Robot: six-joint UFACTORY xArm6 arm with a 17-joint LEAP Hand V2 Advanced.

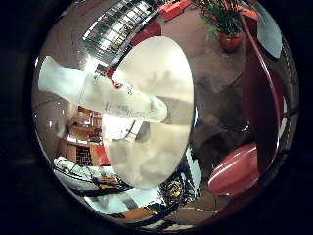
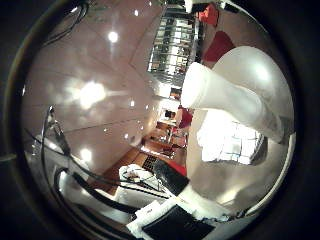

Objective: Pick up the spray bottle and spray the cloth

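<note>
Little finger side: white spray bottle [image 1: 112, 98] seen against the round white bench [image 1: 151, 161]. Impossible to see its contents through the opaque wall. Farther off, red pot [image 1: 230, 41] holding a green plant.

Thumb side: part of the hand [image 2: 172, 220] at the edge; spread or curled, cannot tell. White cloth with dark lines on the table.

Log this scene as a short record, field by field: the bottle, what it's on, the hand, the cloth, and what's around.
Bottle: white plastic bottle with print on its side; spray head not visible
Support: round white table top behind the bottle; standing, lying or held cannot be told
Hand: hand shows at the view's edge; whether it touches the bottle cannot be told
Cloth: white with dark lines, on the table top
Surroundings: red chair; green potted plant in a red-orange pot
</note>
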